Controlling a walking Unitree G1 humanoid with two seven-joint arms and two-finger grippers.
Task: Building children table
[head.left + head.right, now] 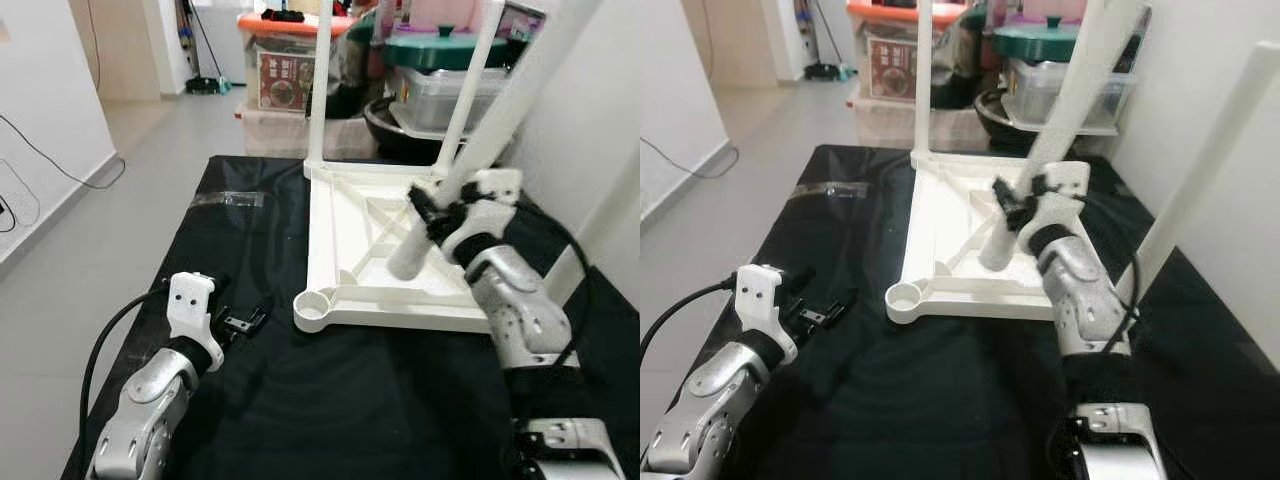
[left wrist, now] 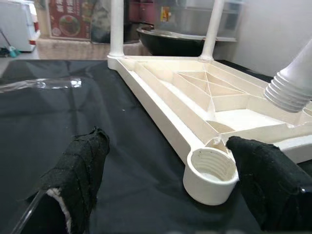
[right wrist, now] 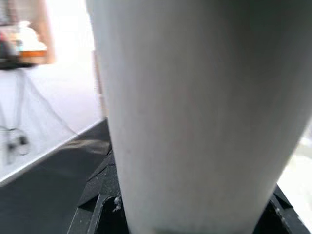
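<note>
Right gripper [image 1: 440, 212]: clamped around a loose white table leg [image 1: 500, 110], gripping it a bit above the threaded lower end, leg tilted.
Loose leg tip: hanging just over the ribbed underside, not seated in any socket as far as I can tell.
Table top [image 1: 345, 215]: white, flipped upside down on the black cloth [image 1: 330, 410], just beyond the left gripper, with the right gripper over it.
Fitted legs: three already standing upright, two at the far corners [image 1: 320, 80] and one at the near right corner.
Empty socket [image 2: 210, 174]: round threaded corner nearest the left gripper, just beside one fingertip.
Left gripper [image 1: 240, 322]: fingers [image 2: 80, 168] spread apart, holding nothing, low over the cloth.
Behind the table: plastic storage boxes [image 1: 285, 70].
</note>
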